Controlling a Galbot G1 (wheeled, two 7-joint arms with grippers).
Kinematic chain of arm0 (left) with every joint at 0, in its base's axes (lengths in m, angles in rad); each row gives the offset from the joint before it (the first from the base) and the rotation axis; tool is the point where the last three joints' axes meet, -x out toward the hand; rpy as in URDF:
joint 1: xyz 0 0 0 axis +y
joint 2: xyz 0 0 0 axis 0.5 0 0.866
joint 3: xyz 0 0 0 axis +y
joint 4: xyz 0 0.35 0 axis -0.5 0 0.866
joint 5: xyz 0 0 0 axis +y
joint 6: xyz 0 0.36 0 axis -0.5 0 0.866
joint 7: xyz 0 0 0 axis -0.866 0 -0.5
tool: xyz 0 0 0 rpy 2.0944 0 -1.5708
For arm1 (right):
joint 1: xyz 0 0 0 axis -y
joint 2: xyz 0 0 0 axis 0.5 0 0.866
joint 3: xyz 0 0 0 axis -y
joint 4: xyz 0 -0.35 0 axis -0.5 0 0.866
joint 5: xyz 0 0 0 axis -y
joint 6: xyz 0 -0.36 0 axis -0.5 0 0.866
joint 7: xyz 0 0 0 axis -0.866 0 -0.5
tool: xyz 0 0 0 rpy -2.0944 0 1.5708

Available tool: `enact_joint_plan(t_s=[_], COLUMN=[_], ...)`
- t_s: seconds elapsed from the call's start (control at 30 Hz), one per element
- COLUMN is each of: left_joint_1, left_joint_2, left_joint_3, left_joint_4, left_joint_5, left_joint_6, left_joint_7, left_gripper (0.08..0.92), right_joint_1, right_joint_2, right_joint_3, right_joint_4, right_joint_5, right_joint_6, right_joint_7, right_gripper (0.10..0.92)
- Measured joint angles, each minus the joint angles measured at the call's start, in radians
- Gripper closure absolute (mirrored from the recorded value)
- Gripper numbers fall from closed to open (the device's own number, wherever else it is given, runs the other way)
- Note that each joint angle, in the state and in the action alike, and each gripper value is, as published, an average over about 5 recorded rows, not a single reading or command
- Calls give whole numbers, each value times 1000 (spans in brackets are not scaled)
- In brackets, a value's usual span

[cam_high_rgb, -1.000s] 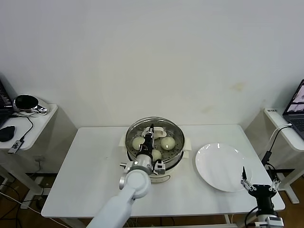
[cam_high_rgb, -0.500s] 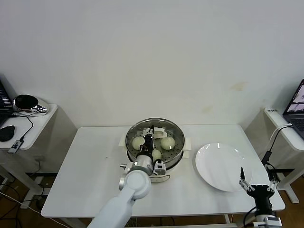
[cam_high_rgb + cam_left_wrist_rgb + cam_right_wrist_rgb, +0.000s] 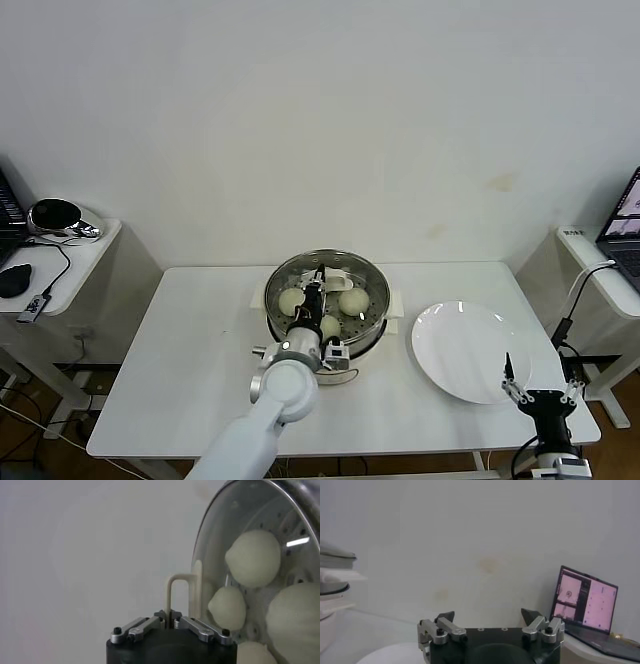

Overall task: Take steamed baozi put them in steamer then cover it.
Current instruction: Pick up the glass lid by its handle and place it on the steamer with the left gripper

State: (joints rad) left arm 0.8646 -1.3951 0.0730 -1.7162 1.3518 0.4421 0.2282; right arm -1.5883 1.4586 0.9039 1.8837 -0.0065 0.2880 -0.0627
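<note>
Left claw (image 3: 170, 618) clamped on the lid (image 3: 327, 283) handle — buns (image 3: 253, 558) beneath; right claw (image 3: 541, 391) wide, beside the plate (image 3: 460, 350).

White table (image 3: 190, 350), steamer (image 3: 372, 345) near its middle, white plate (image 3: 465, 350) beside it

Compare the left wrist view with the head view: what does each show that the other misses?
Only the left wrist view shows the left gripper shut on the cover's handle, seen close.

Only the head view shows the whole table, the white plate, and the right gripper open, waiting near the table's front right corner.

Both show the baozi under the glass cover on the steamer.
</note>
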Motion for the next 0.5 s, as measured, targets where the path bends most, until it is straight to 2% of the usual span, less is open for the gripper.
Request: enact_joint_plan(t_s=[0.5], left_joint_1=[15], left_joint_2=[-7], left_joint_3=[-12], left_joint_4=[14], left_joint_5=[12], left_joint_6=[-20], left_joint_7=[-8], left_gripper=[852], right_joint_1=[0], right_joint_2=[0], right_joint_3=[-4], right_joint_4=[-3], right_joint_5=[-3], right_joint_6=[5], right_joint_7=[-3], right_gripper=[203])
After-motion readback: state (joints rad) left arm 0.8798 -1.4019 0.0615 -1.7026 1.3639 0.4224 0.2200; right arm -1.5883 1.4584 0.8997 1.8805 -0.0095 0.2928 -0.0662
